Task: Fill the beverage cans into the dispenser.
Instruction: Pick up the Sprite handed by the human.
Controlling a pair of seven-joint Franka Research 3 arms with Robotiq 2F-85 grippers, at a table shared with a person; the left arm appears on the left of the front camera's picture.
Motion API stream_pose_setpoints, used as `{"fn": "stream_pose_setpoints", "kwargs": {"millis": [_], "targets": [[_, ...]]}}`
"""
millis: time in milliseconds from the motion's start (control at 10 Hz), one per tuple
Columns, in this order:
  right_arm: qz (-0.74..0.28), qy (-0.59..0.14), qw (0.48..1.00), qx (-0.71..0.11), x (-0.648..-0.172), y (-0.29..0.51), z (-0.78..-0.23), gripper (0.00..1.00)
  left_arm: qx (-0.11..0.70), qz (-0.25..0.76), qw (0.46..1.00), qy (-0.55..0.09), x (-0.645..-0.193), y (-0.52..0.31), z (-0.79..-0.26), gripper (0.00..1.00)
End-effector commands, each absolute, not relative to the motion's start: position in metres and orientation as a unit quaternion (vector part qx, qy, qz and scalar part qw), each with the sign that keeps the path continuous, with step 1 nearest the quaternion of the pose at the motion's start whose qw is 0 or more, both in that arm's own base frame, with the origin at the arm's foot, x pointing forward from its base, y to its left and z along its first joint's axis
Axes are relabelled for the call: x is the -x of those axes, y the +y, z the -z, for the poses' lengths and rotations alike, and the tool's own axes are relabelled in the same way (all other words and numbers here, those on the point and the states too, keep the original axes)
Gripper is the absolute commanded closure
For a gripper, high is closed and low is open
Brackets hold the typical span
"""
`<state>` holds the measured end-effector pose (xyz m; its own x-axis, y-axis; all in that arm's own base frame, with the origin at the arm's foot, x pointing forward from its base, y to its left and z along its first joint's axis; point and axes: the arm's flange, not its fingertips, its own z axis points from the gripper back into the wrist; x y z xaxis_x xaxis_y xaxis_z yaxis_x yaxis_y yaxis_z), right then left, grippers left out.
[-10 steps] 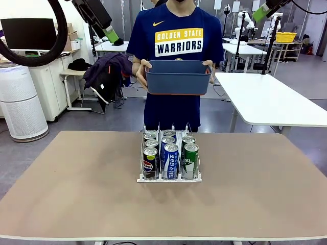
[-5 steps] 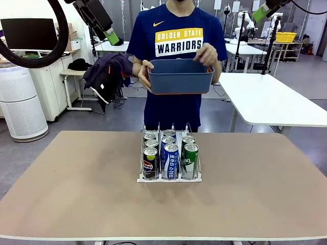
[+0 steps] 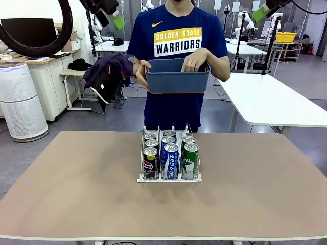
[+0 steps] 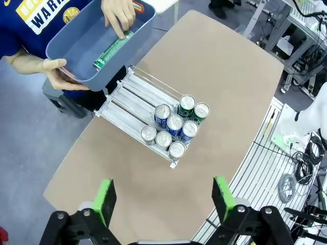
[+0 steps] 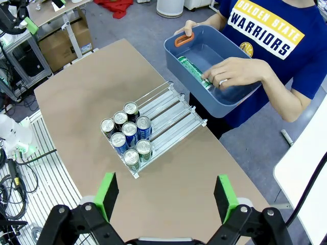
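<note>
The clear dispenser (image 3: 169,177) stands mid-table, and its front holds several upright beverage cans: black Pepsi (image 3: 149,163) in the left lane, blue-and-white (image 3: 170,161) in the middle, green (image 3: 190,161) on the right. Across the table a person holds a dark blue tub (image 3: 178,81) with one hand inside it. That hand (image 5: 232,72) rests on a green can (image 5: 191,68) lying in the tub (image 4: 84,43). My left gripper (image 4: 163,201) and right gripper (image 5: 166,196) hang high above the table, both open with nothing between their fingers. The dispenser (image 4: 134,104) shows bare rear lanes.
The person's other hand (image 3: 143,71) grips the tub's left end. A white table (image 3: 271,102) stands behind on the right. A chair with a dark jacket (image 3: 107,74) and a white air purifier (image 3: 20,102) are at the back left. Bare tabletop (image 3: 76,194) surrounds the dispenser.
The person's hand left the tub's right end and reached into the tub. My left gripper rose a little in the front view. The cans in the dispenser stayed put.
</note>
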<state>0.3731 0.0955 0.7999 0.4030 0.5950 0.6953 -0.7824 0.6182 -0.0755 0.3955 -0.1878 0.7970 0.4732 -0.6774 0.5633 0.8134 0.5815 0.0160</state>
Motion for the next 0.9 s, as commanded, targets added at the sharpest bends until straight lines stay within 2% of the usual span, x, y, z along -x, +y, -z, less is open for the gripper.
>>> {"fn": "stream_pose_setpoints", "kwargs": {"millis": [0, 800], "targets": [[-0.416, -0.352, 0.828, -0.133, -0.373, 0.096, -0.798, 0.0, 0.114, 0.428, 0.855, -0.271, -0.398, -0.189, -0.801, 0.0], [-0.416, -0.352, 0.828, -0.133, -0.373, 0.096, -0.798, 0.0, 0.084, 0.419, 0.858, -0.283, -0.372, -0.181, -0.829, 0.0]]}}
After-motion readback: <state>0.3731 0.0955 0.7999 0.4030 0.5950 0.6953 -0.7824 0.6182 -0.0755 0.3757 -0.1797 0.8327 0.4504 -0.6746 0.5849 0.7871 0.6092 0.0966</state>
